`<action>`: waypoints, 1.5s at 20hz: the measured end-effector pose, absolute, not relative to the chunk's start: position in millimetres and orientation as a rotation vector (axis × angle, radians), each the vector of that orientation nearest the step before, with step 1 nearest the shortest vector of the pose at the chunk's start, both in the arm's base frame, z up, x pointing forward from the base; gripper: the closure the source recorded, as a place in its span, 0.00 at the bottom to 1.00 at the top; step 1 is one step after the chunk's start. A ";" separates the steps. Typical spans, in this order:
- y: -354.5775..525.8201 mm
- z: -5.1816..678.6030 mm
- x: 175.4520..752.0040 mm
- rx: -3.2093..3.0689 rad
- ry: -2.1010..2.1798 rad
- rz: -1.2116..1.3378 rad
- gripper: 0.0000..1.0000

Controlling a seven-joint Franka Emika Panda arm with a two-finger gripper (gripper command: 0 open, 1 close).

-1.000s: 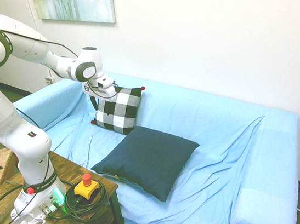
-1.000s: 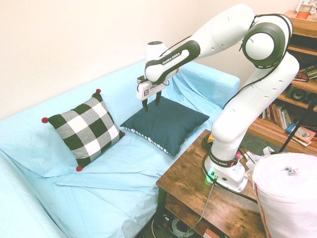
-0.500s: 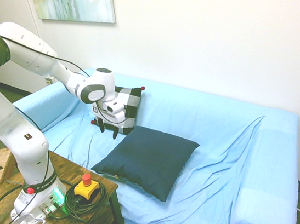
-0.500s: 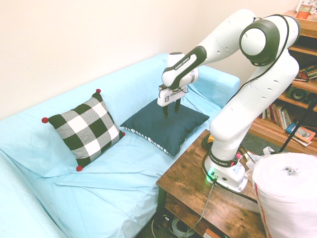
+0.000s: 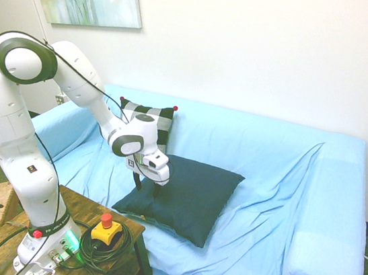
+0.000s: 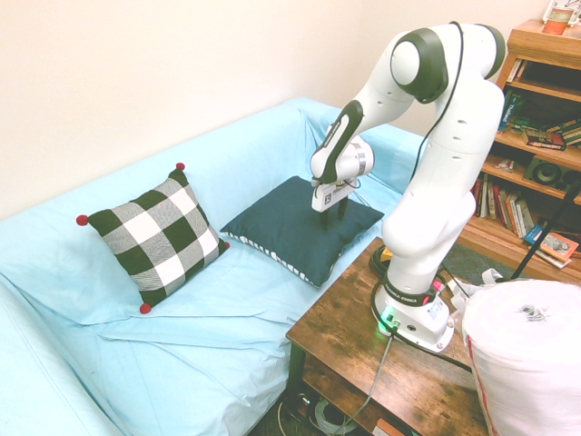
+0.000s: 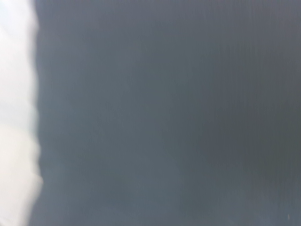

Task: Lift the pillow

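Pincer [image 5: 148,188] open, fingers spread, tips down on pillow [image 5: 193,193] near its edge; pillow flat on sofa [image 5: 285,191].

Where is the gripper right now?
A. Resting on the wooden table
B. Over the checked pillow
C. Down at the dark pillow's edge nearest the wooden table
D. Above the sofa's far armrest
C: the gripper points down onto the dark pillow at its table-side edge; the checked pillow lies apart.
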State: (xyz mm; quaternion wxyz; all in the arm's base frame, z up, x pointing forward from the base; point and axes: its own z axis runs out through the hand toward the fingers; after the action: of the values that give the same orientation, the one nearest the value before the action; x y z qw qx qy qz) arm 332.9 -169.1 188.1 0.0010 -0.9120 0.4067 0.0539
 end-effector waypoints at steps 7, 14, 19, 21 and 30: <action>-207.1 110.9 284.6 -2.877 1.302 0.260 0.00; -215.8 96.2 278.8 -2.838 1.367 0.129 0.00; -214.5 103.8 298.0 -2.830 1.378 0.020 0.00; -216.2 108.2 310.4 -2.814 1.389 -0.016 0.00; -228.9 155.0 374.1 -2.753 1.413 -0.154 0.00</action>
State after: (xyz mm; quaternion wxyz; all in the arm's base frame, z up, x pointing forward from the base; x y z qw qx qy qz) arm 374.1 -228.9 155.0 0.0215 -0.8884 0.4559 -0.0498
